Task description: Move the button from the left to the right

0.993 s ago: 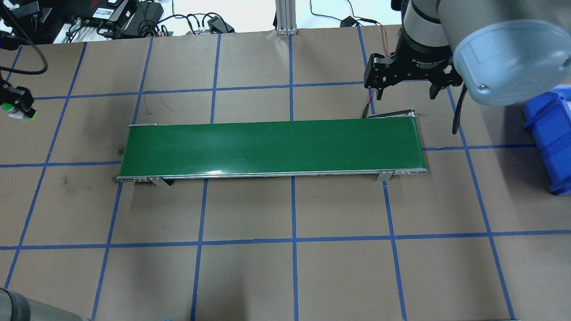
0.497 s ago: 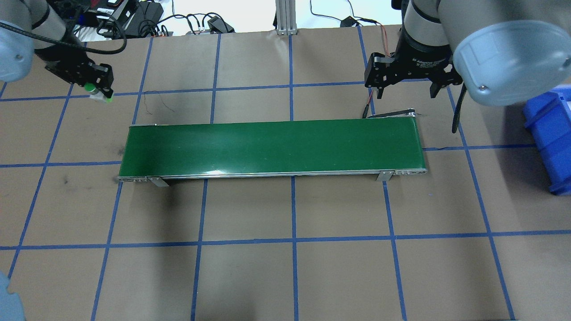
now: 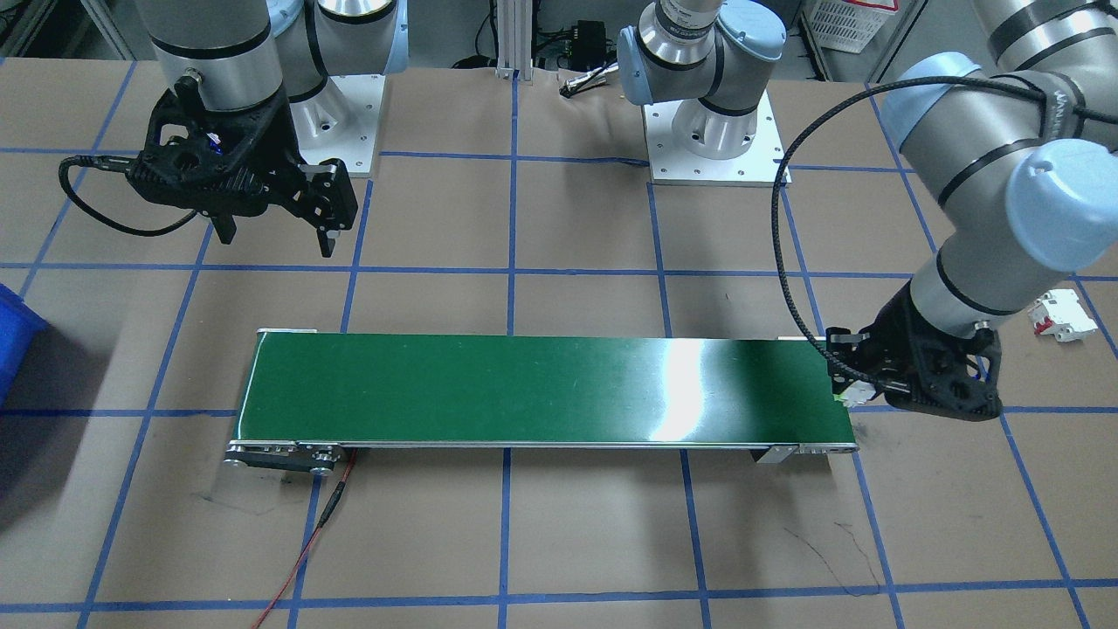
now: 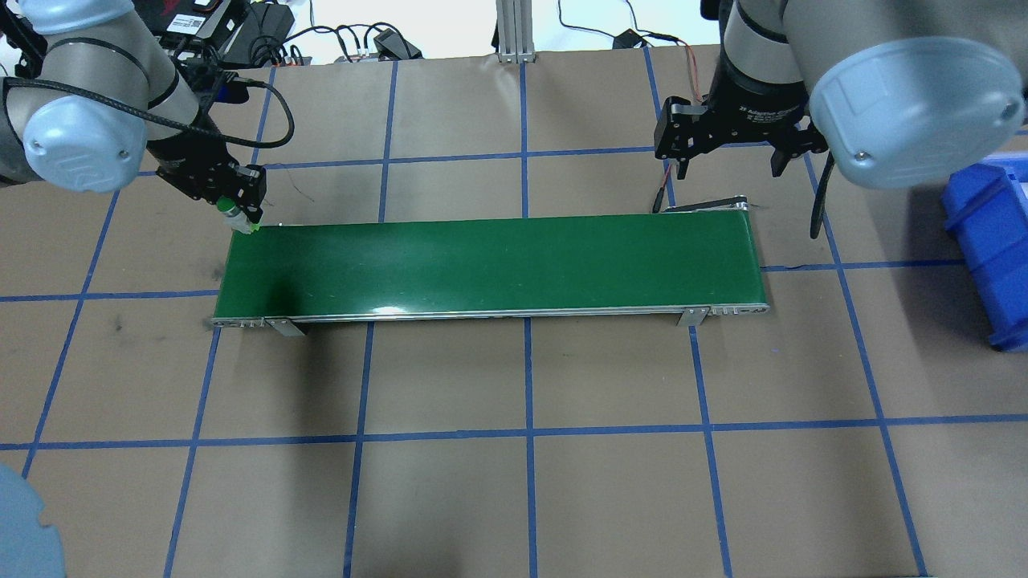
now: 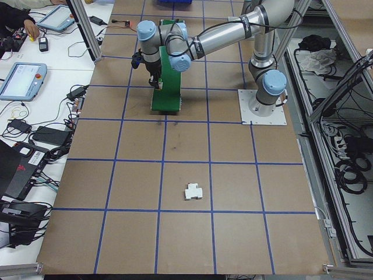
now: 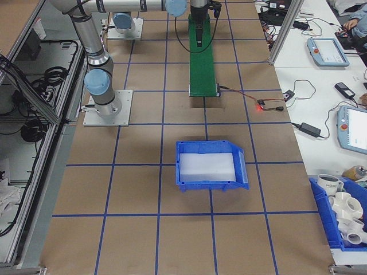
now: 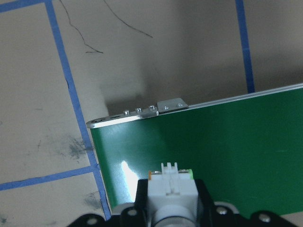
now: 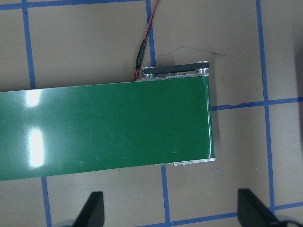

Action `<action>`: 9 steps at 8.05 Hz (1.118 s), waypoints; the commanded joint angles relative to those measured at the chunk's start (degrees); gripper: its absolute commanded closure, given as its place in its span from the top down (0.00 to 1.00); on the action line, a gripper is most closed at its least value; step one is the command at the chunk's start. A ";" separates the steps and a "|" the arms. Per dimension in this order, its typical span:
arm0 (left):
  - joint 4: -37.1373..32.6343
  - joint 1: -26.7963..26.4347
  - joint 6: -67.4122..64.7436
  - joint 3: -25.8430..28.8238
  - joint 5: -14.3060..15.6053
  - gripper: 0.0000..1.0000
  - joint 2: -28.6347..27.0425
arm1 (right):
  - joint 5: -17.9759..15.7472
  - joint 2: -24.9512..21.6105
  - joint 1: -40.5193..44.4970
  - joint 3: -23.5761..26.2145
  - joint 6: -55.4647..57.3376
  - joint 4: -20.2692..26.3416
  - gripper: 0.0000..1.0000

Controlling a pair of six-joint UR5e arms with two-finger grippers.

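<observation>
In the overhead view the green conveyor belt (image 4: 490,265) lies across the middle of the table (image 4: 514,482) with a blue bin (image 4: 992,241) off its right end. Just beyond the belt's far left corner the left gripper (image 4: 238,210) is clamped on the button (image 4: 237,215), and beyond the right end the right gripper (image 4: 727,160) hangs with fingers spread wide and empty. Half a second ago the left gripper and button were farther left, well clear of the belt; the white breaker (image 3: 1061,314) lies apart behind that arm.
</observation>
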 commanded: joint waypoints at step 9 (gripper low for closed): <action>1.77 3.97 0.36 -3.14 0.58 0.03 -5.78 | 0.70 0.75 -0.97 0.18 0.13 0.71 1.00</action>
